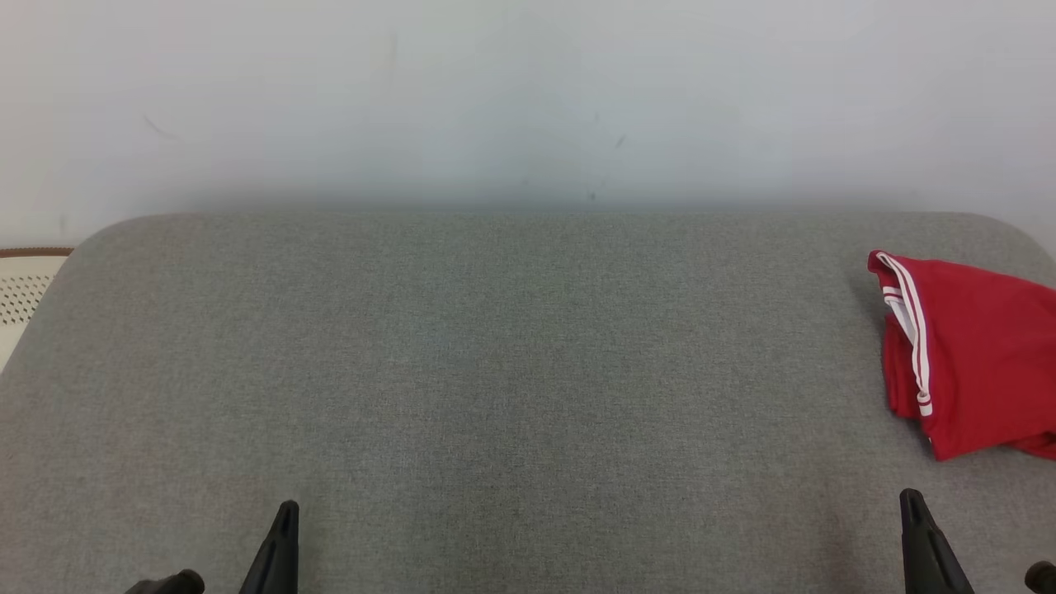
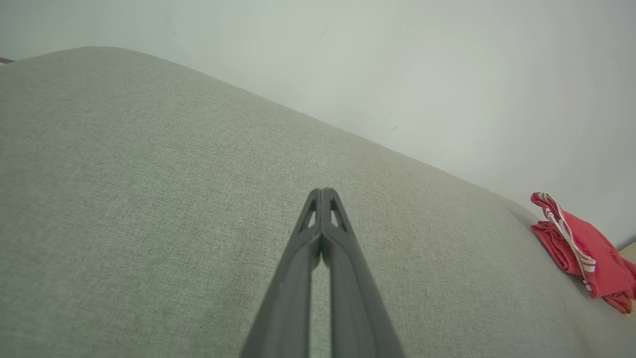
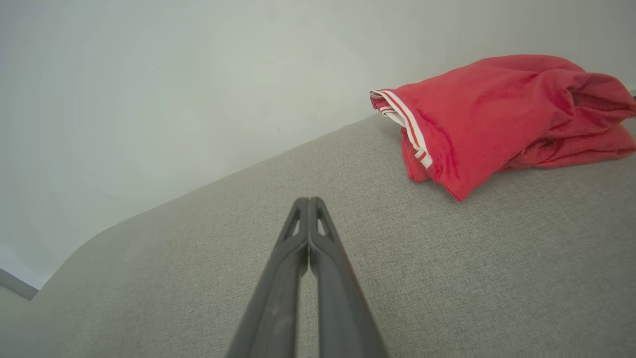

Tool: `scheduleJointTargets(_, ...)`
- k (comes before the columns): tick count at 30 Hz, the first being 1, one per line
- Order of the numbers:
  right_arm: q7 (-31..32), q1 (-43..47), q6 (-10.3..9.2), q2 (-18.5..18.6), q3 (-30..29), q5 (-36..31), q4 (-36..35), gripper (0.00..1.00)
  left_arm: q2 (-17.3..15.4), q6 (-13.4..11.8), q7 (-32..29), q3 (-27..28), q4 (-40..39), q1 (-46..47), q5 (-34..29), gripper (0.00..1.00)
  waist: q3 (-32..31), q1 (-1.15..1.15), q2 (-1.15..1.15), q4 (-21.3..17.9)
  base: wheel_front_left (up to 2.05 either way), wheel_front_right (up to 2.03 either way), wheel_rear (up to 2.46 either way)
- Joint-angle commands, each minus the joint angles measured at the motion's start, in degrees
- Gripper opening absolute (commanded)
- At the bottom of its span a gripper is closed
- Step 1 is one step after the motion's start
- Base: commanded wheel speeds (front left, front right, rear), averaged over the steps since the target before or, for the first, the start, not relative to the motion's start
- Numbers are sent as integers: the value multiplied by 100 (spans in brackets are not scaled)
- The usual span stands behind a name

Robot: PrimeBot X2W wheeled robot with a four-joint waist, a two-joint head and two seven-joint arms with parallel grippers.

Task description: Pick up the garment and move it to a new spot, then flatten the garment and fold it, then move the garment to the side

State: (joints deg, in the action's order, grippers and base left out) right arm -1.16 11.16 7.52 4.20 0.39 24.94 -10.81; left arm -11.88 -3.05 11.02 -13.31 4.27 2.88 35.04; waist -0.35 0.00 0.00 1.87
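Observation:
The garment [image 1: 973, 355] is red with white stripe trim and lies bunched at the far right of the grey cushioned surface [image 1: 495, 371], partly cut off by the head view's edge. My right gripper [image 1: 910, 499] is shut and empty at the lower right, a short way in front of the garment. The right wrist view shows its fingertips [image 3: 309, 201] pressed together, with the garment [image 3: 497, 114] ahead and to the right. At the lower left, my left gripper [image 1: 287, 509] is shut and empty, far from the garment [image 2: 581, 246]; its tips [image 2: 323, 191] meet over bare fabric.
A pale wall [image 1: 528, 99] rises right behind the surface's rounded far edge. At the far left edge a perforated cream object with a brown rim [image 1: 25, 285] stands beside the surface. The wide grey middle lies between my two grippers.

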Motion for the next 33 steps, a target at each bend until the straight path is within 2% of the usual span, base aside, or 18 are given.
scheduleJointTargets(1, 31, -82, -1, 39, -56, 260, -41, 0, -5, 52, -42, 81, -99, -3, 234, 0, 1, 0, 0, -3, 0, 0, 0)
scheduleJointTargets(20, 416, -146, -2, -45, -436, 1996, 275, 0, 239, 316, -368, 394, -157, -263, 1685, 0, 20, 0, 0, -36, 0, 0, 0)
scheduleJointTargets(33, 621, -178, -2, -76, -635, 2930, 444, 0, 371, 461, -543, 563, -187, -405, 2467, 0, 31, 0, 0, -58, 0, 0, 0)
